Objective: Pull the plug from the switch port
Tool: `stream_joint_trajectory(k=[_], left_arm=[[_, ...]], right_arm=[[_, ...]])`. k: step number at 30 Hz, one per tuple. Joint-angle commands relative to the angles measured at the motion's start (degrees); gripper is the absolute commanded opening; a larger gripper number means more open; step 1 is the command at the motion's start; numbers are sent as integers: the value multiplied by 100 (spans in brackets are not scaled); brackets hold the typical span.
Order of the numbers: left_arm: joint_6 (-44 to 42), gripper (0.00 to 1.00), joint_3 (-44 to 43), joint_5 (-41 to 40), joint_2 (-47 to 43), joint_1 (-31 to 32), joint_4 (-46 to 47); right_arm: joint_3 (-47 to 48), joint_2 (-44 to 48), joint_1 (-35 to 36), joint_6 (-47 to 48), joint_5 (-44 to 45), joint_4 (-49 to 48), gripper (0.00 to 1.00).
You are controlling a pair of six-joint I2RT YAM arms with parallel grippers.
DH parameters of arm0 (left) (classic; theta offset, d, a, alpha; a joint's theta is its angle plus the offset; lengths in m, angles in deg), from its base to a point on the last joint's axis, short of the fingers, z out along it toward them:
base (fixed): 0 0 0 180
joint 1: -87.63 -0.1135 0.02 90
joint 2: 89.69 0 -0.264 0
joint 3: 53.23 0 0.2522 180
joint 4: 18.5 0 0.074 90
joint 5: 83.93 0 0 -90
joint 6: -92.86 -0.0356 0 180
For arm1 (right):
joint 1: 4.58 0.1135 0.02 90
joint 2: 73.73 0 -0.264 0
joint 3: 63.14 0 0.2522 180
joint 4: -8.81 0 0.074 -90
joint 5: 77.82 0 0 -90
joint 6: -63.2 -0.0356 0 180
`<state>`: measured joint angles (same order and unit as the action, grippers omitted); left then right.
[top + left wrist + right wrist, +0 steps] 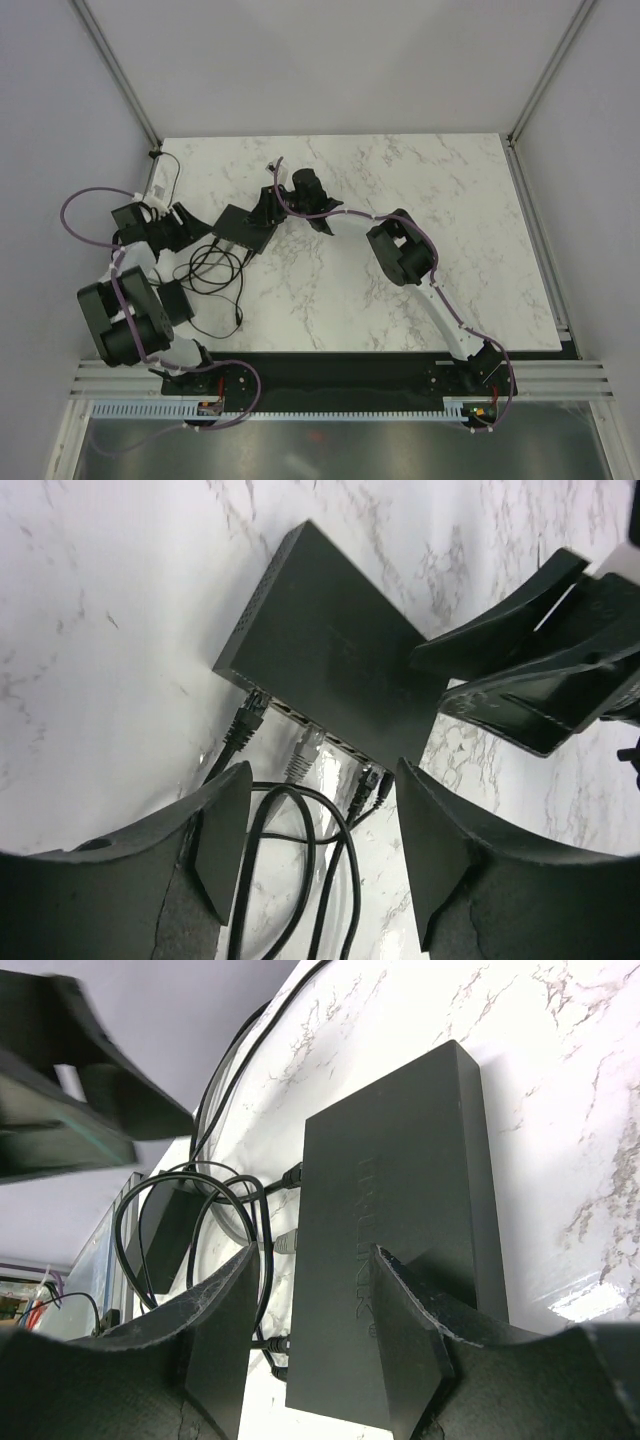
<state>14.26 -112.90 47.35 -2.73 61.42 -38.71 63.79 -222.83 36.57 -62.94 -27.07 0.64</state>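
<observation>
Left claw (320, 808) hangs fingers apart just short of the port row (335, 742), the grey plug (303, 752) lined up between them. Small, stiff, probably latched: pinch its body, not the limp cable (255, 880). Beyond, the switch (335, 645) lies flat on the marble tabletop (120, 610), likely light enough to slide; right claw (310, 1280), also spread, hovers over it.

In my top view the switch (243, 228) sits left of centre on the table (420, 180), with the left gripper (195, 225) just to its left and the right gripper (266, 208) at its upper right edge. The plugs (247, 720) line the switch's lower-left edge. Their cables (208, 266) loop below it, and the adapter brick (178, 301) lies further toward the lower left.
</observation>
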Motion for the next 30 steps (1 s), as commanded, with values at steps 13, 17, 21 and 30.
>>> stream_joint_trajectory(k=[13, 17, 21, 30], left_arm=[[214, 66, -401, -1104, -136, 47, 259], [214, 66, -401, -1104, 137, 47, 259], [214, 66, -252, -1104, 76, 116, 259], [168, 55, 65, -3538, -1100, 1066, -250]], right_arm=[[65, 83, -1, 90, -101, -171, 56], [48, 83, -19, 90, -101, -197, 56], [48, 91, -36, 37, -101, -232, 56], [22, 91, -45, -7, -110, -250, 56]])
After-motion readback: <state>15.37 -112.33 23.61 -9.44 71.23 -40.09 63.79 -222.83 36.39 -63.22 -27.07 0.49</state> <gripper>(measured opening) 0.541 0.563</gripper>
